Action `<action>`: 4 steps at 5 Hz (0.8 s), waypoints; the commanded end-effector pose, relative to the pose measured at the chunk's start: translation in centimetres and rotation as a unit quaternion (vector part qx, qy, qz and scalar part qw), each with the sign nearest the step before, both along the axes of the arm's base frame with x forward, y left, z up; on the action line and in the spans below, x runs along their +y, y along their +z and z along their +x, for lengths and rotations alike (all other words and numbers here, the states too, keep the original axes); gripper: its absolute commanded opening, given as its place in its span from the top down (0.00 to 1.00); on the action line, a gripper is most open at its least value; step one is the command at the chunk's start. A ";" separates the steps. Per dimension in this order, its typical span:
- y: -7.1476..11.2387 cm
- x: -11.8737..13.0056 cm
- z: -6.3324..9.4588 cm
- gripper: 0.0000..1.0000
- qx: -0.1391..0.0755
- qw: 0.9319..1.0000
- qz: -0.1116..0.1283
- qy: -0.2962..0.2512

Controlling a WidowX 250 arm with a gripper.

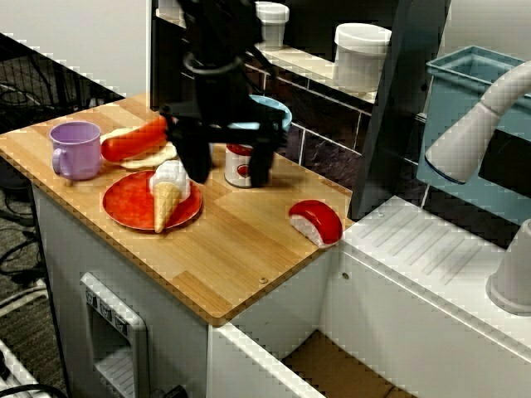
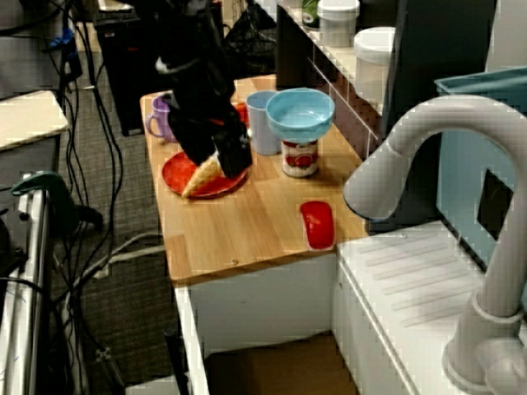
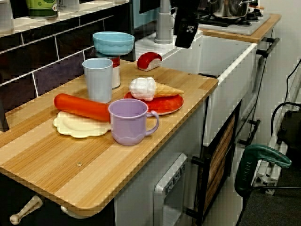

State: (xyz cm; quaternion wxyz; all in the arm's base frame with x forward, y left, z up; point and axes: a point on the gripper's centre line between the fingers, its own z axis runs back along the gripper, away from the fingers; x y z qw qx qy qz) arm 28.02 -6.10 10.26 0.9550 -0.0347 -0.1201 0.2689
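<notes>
End effector (image 1: 228, 162) of mine hung wide open above the ice cream cone (image 1: 168, 192), holding nothing.
I saw the cone lying on its side on the red plate (image 1: 124, 207) on the bench (image 1: 232, 249). Just behind it stood a can (image 1: 239, 170) with a blue bowl (image 2: 300, 113) on top. A purple mug (image 1: 75, 149) sat near the plate, and a red sushi piece (image 1: 316, 221) lay well apart.

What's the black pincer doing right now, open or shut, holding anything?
Pincer: open, holding nothing, hovering near the white toy ice cream in a tan cone on the round red plate.
</notes>
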 end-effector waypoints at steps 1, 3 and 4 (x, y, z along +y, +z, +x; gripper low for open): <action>-0.8 -4.8 2.9 0.00 -0.031 0.993 0.021 0.112; -2.6 -6.6 5.7 0.00 -0.021 0.987 0.024 0.157; -2.3 -6.4 7.0 0.00 -0.019 0.984 0.021 0.176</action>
